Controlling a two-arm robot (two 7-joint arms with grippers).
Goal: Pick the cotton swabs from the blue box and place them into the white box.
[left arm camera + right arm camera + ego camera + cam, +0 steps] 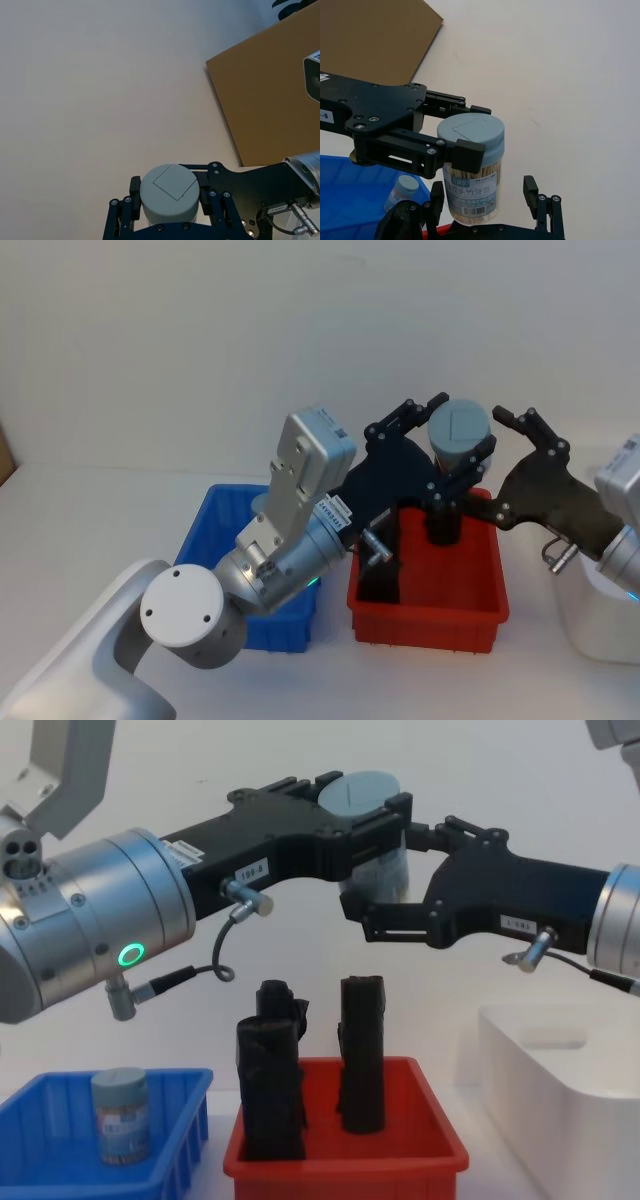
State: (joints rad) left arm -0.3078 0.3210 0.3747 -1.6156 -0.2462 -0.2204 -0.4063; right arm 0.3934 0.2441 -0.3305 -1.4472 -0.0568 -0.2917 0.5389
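The left tool (372,815) is clamped on one tub of the cotton swabs (472,167) above the red bin (430,595), the right tool (485,200) spread around it; handover to the white box (560,1085) requires right closure, then left release.

Both arms are silver-grey cylinders ending in flat black plates studded with small screws. The left pincer (375,810) arm carries a glowing green ring, white label strips and thin black cables; the right pincer (375,915) arm matches, but its light glows blue.
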